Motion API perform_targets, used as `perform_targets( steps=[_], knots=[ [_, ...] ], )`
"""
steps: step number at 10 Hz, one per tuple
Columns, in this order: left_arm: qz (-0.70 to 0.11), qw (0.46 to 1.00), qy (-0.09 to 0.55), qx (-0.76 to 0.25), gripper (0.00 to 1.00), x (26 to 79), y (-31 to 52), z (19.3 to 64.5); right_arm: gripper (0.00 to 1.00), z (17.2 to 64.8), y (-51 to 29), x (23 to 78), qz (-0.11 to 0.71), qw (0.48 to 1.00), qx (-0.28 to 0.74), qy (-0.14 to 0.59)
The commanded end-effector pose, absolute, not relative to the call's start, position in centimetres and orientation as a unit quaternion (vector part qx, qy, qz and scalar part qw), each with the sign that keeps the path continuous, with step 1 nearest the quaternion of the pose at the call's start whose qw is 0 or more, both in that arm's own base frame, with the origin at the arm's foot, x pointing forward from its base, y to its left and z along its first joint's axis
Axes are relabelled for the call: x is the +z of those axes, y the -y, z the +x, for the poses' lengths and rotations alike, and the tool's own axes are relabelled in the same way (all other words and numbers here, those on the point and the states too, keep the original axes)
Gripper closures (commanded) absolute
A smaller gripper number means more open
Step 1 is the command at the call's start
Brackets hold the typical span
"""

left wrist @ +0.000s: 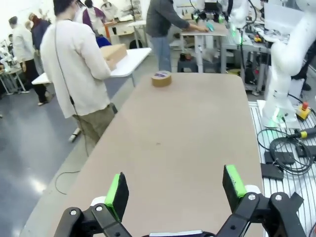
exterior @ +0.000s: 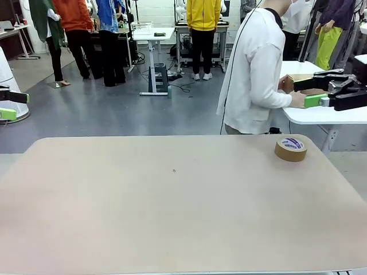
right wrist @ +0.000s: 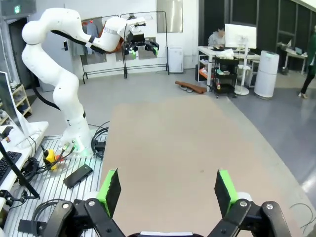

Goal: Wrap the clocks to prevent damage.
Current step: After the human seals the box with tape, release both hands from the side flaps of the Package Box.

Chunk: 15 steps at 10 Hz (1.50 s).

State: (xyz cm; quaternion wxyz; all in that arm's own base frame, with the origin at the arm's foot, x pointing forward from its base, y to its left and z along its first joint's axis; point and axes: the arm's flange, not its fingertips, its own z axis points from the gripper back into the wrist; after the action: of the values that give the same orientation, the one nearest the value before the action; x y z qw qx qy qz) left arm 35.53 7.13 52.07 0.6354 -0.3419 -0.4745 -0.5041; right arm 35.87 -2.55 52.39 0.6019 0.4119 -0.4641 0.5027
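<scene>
Tape: roll of brown packing tape [exterior: 291, 148] lies flat on table [exterior: 172, 200], far-right corner, nearest the person; purple print on its top face. Same roll in left wrist view [left wrist: 161, 78], at far end of tabletop.
Clocks: can't pick any out on the table.
Table: tan top, rounded corners; a small dark speck [exterior: 174, 170] near mid, well apart from tape, toward robot's left of it.
Box: cardboard box [exterior: 293, 83] on a white side table [exterior: 321, 114] beyond the tape, past the far edge; person's hands are at it. Also in left wrist view [left wrist: 114, 52].
Person: white long-sleeve top [exterior: 252, 74], stands just behind tape's corner of table, turned away toward side table; hand [exterior: 297, 99] touches box, grip can't tell.
Right gripper: [exterior: 321, 91] up in the air above and beyond the tape, off table's far-right edge, jaws spread, nothing between green pads. Own wrist view [right wrist: 168, 190]: fingers wide, empty, bare tabletop below.
Left gripper: [exterior: 7, 105] at picture's left edge, well apart from tape, across whole table width, raised off table. Own wrist view [left wrist: 175, 190]: jaws apart, holding nothing, tape far ahead.
Bkgd: other people stand farther back, beyond the tape's side of the room.
</scene>
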Motion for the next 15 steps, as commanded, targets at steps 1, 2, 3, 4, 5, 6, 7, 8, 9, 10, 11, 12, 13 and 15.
perform_targets(
  steps=[1, 2, 3, 4, 5, 6, 7, 8, 9, 10, 11, 12, 13, 15],
  knots=[
    [-0.334, 0.623, 0.497, -0.503, 0.00, 53.4, -8.0, 35.2, 0.00, 36.4, 2.1, 52.1, 0.411, 0.600, 0.508, 0.462],
    [-0.334, 0.622, 0.500, -0.501, 0.00, 54.1, -8.6, 35.3, 0.00, 36.4, 2.1, 52.1, 0.409, 0.601, 0.508, 0.462],
    [-0.342, 0.616, 0.501, -0.503, 0.00, 54.6, -8.6, 35.5, 0.00, 36.4, 2.0, 52.2, 0.405, 0.601, 0.511, 0.462],
    [-0.355, 0.610, 0.489, -0.513, 0.00, 55.0, -8.1, 35.7, 0.00, 36.2, 1.6, 52.5, 0.381, 0.621, 0.514, 0.453],
    [-0.330, 0.628, 0.492, -0.504, 0.00, 54.2, -8.3, 35.2, 0.00, 36.2, 2.1, 51.9, 0.408, 0.609, 0.508, 0.452],
    [-0.330, 0.628, 0.492, -0.504, 0.00, 54.2, -8.3, 35.2, 0.00, 36.2, 2.1, 51.9, 0.408, 0.609, 0.508, 0.452],
    [-0.330, 0.628, 0.492, -0.504, 0.00, 54.2, -8.3, 35.2, 0.00, 36.2, 2.1, 51.9, 0.408, 0.609, 0.508, 0.452],
    [-0.330, 0.628, 0.492, -0.504, 0.00, 54.2, -8.3, 35.2, 0.00, 36.2, 2.1, 51.9, 0.408, 0.609, 0.508, 0.452],
    [-0.330, 0.628, 0.492, -0.504, 0.00, 54.2, -8.3, 35.2, 0.00, 36.2, 2.1, 51.9, 0.408, 0.609, 0.508, 0.452],
    [-0.330, 0.628, 0.492, -0.504, 0.00, 54.2, -8.3, 35.2, 0.00, 36.2, 2.1, 51.9, 0.408, 0.609, 0.508, 0.452],
    [-0.330, 0.628, 0.492, -0.504, 0.00, 54.2, -8.3, 35.2, 0.00, 36.2, 2.1, 51.9, 0.408, 0.609, 0.508, 0.452],
    [-0.330, 0.628, 0.492, -0.504, 0.00, 54.2, -8.3, 35.2, 0.00, 36.2, 2.1, 51.9, 0.408, 0.609, 0.508, 0.452],
    [-0.330, 0.628, 0.492, -0.504, 0.00, 54.2, -8.3, 35.2, 0.00, 36.2, 2.1, 51.9, 0.408, 0.609, 0.508, 0.452],
    [-0.330, 0.628, 0.492, -0.504, 0.00, 54.2, -8.3, 35.2, 0.00, 36.2, 2.1, 51.9, 0.408, 0.609, 0.508, 0.452]
  ],
)
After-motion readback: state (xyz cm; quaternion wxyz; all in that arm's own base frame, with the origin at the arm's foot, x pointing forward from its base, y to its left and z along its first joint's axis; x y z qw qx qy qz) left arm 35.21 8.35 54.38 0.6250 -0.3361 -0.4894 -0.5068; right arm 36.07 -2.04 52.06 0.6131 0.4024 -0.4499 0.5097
